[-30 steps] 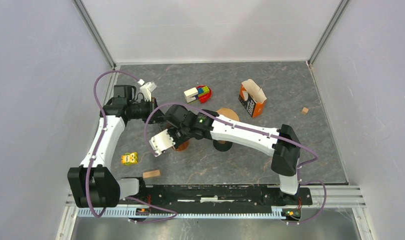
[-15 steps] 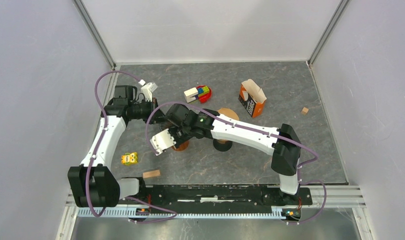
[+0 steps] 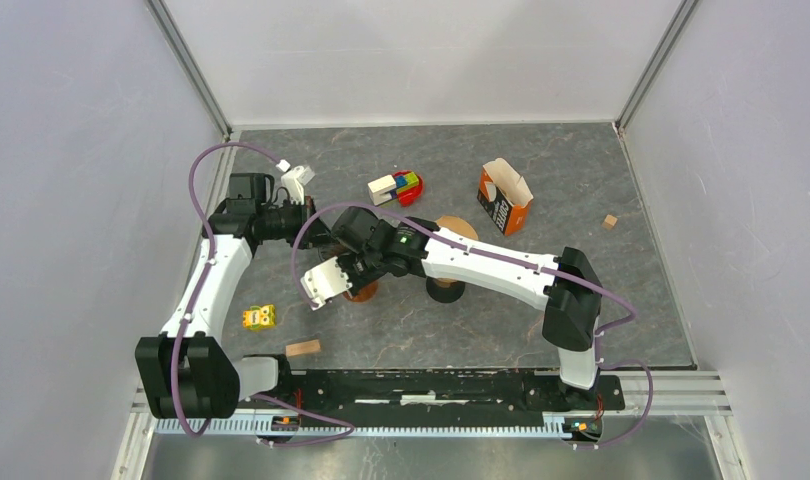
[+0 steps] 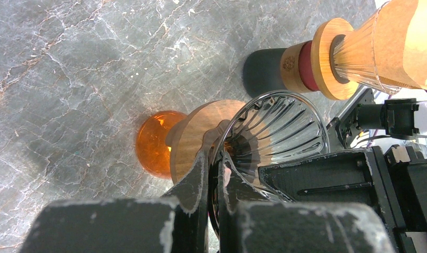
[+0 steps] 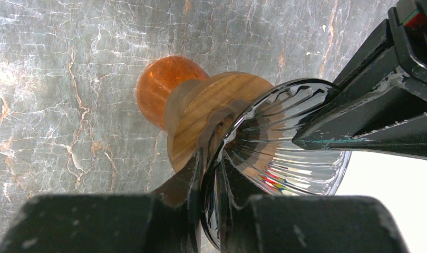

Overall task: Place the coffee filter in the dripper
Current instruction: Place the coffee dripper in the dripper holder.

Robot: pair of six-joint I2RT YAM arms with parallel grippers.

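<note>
Two grips on one glass lip: left gripper point(image 4: 214, 161) and right gripper point(image 5: 211, 158), each pinched tight on rim of dripper point(image 4: 274, 126). Ribbed glass: stiff, slippery, breakable. Long axis from orange foot point(image 5: 161, 87) through wooden collar point(image 5: 222, 105) to mouth; upright or tilted, cannot tell. Coffee filter point(image 4: 406, 31) nearby, apparently seated in second cone on black-based stand point(image 4: 261, 71), mouth away from base. Paper: light, limp, crushable; best pinched at upper edge.
</note>
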